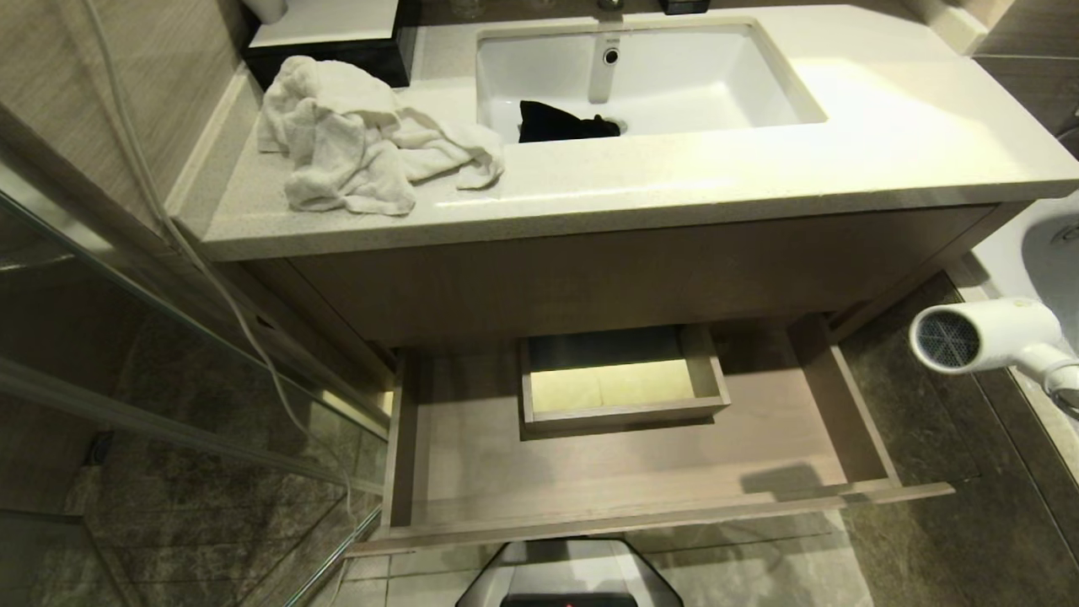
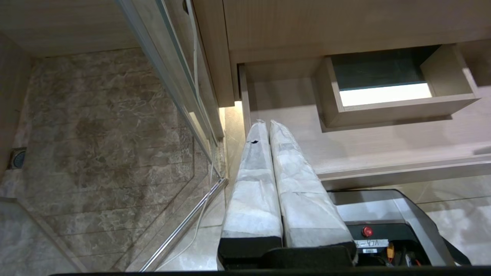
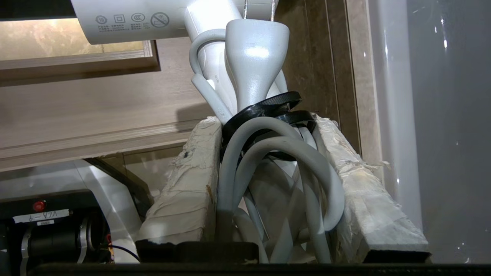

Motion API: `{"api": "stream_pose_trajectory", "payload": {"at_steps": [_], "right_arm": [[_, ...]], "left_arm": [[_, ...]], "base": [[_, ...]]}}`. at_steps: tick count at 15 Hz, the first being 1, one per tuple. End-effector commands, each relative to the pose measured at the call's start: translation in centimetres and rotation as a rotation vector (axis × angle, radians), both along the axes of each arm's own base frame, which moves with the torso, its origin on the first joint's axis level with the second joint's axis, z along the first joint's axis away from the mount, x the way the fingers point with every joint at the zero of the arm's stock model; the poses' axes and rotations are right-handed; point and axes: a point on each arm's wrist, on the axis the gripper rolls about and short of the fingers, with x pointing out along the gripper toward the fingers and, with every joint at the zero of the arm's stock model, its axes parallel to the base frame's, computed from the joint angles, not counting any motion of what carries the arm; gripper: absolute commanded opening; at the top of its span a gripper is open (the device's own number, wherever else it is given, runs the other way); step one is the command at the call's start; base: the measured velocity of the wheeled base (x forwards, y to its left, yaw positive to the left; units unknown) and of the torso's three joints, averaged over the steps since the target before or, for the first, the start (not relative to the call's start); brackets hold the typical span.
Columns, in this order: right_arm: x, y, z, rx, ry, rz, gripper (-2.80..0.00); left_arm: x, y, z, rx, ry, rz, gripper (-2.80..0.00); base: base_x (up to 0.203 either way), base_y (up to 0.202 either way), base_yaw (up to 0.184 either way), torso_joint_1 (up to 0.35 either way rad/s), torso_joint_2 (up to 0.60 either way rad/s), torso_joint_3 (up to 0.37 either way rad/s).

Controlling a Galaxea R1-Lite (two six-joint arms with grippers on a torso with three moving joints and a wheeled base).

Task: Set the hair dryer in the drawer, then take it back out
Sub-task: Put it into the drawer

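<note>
I had the hair dryer (image 1: 982, 337) up in the air at the right edge of my head view, off the right end of the drawer (image 1: 641, 472) and above the dark floor tiles (image 1: 927, 472). Its barrel lay roughly level, the long axis running across the view, with the round mesh grille (image 1: 937, 340) facing left toward the drawer. The handle (image 3: 253, 65) angled away from the barrel down toward my right arm, and the bundled cord (image 3: 276, 168), cinched with black ties (image 3: 268, 111), hung looped behind it.

My right pincer (image 3: 268, 130) reached in from the right side, its padded fingers (image 3: 191, 172) spread partway and clamped on the handle and cord bundle between them, so the dryer stood out beyond the fingertips with the barrel crosswise to the fingers.

My left pincer (image 2: 266, 124) was held back out of my head view, its wrapped fingers pressed together on nothing.

The drawer stood pulled out, with nothing inside but its boxed notch (image 1: 620, 379). On the tabletop (image 1: 759, 169) above lay a crumpled white towel (image 1: 362, 139), and a black cloth (image 1: 560, 122) sat in the sink (image 1: 716, 93).
</note>
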Motion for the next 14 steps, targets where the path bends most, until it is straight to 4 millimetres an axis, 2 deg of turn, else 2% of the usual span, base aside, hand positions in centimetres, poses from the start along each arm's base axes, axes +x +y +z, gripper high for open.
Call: {"api": "stream_pose_trajectory", "payload": {"at_steps": [1, 9, 14], "right_arm": [[0.08, -0.04, -0.15, 0.005, 0.008, 0.004, -2.8], [0.27, -0.18, -0.51, 0.015, 0.023, 0.004, -2.8], [0.41, -0.27, -0.66, 0.022, 0.03, 0.004, -2.8]], "left_arm": [[0.01, 0.0, -0.04, 0.0, 0.001, 0.0, -2.8], [0.0, 0.0, 0.0, 0.0, 0.0, 0.0, -2.8], [0.0, 0.0, 0.0, 0.0, 0.0, 0.0, -2.8]], "base": [[0.0, 0.0, 0.0, -0.186, 0.34, 0.144], [0.0, 0.0, 0.0, -0.198, 0.35, 0.155], [0.0, 0.0, 0.0, -0.305, 0.52, 0.211]]}}
